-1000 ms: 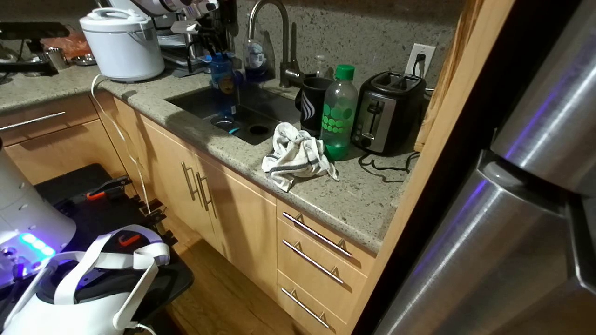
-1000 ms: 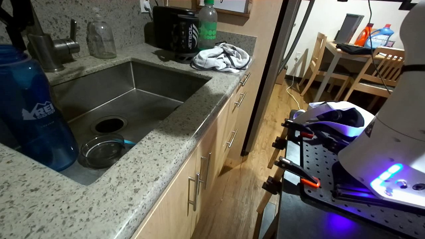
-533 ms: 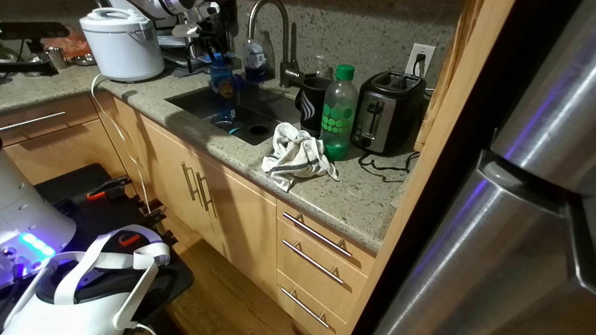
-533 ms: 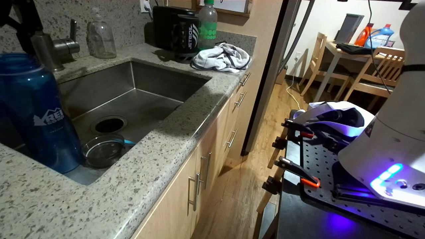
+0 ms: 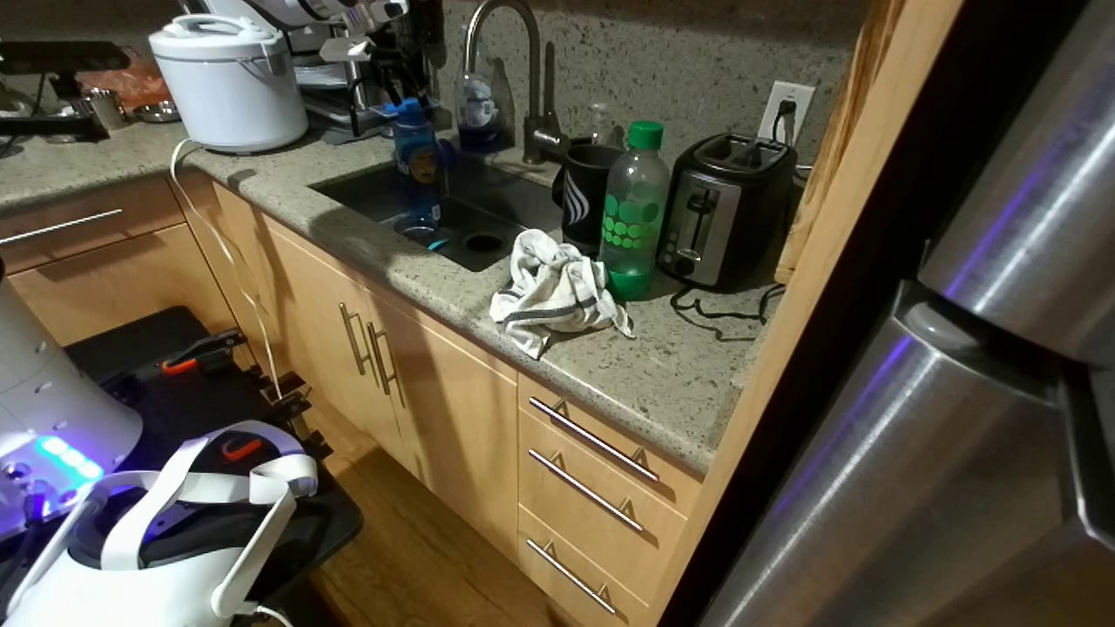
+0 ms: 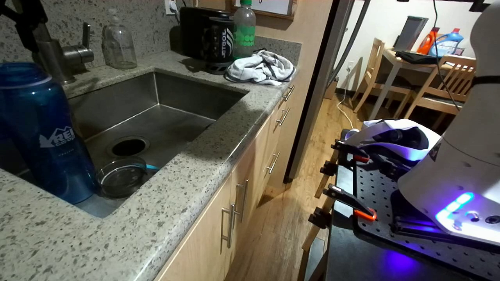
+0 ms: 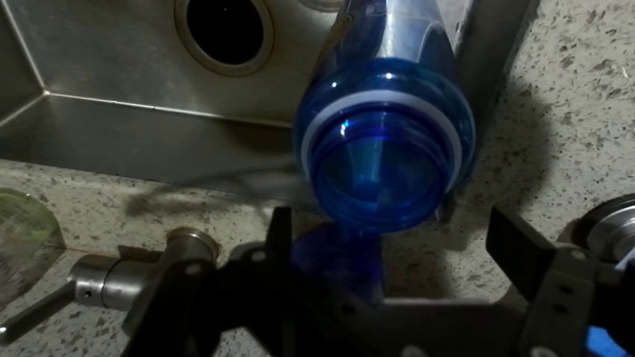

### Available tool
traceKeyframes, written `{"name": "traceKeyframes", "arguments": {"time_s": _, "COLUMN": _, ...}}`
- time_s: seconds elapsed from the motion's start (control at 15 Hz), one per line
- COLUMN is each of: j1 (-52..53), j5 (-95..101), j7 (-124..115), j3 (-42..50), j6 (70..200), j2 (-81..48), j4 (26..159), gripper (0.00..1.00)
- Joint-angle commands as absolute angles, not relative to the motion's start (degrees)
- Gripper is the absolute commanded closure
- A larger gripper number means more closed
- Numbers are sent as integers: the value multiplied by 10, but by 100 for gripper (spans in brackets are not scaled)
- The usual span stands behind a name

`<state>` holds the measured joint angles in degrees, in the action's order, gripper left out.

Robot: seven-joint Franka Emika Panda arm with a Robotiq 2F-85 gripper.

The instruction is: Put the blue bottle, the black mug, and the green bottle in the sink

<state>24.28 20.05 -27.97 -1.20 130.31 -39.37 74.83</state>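
Note:
The blue bottle point(image 6: 47, 128) stands in the sink point(image 6: 125, 97) near its end wall, uncapped and roughly upright. In the wrist view its open mouth point(image 7: 379, 173) lies just beyond my gripper point(image 7: 389, 215). The gripper is open and empty, its dark fingers point(image 7: 521, 248) wide apart and not touching the bottle. In an exterior view the gripper point(image 5: 402, 83) is dark and small above the bottle. The black mug point(image 5: 582, 196) with white stripes stands on the counter beside the sink. The green bottle point(image 5: 633, 213), clear with a green cap, stands close against it in both exterior views.
The faucet point(image 5: 533, 87) rises behind the sink. A round glass dish point(image 6: 121, 179) lies in the sink beside the blue bottle. A crumpled towel point(image 5: 557, 296) and a toaster point(image 5: 732, 209) flank the mug and green bottle. A rice cooker point(image 5: 228, 87) stands farther along the counter.
The blue bottle has shifted slightly toward the drain and sits a little lower and straighter. The gripper has opened wider. The mug and green bottle have not moved.

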Motion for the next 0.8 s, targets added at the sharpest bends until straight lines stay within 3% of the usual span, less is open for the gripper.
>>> {"name": "traceKeyframes", "arguments": {"time_s": 0.0, "j1": 255, "j5": 215, "j7": -279, "j3": -11, "j6": 1263, "j2": -311, "j4": 822, "gripper": 0}}
{"name": "traceKeyframes", "arguments": {"time_s": 0.73, "j1": 248, "j5": 252, "j7": -375, "j3": -31, "j6": 1108, "j2": -118, "j4": 1027, "gripper": 0}}
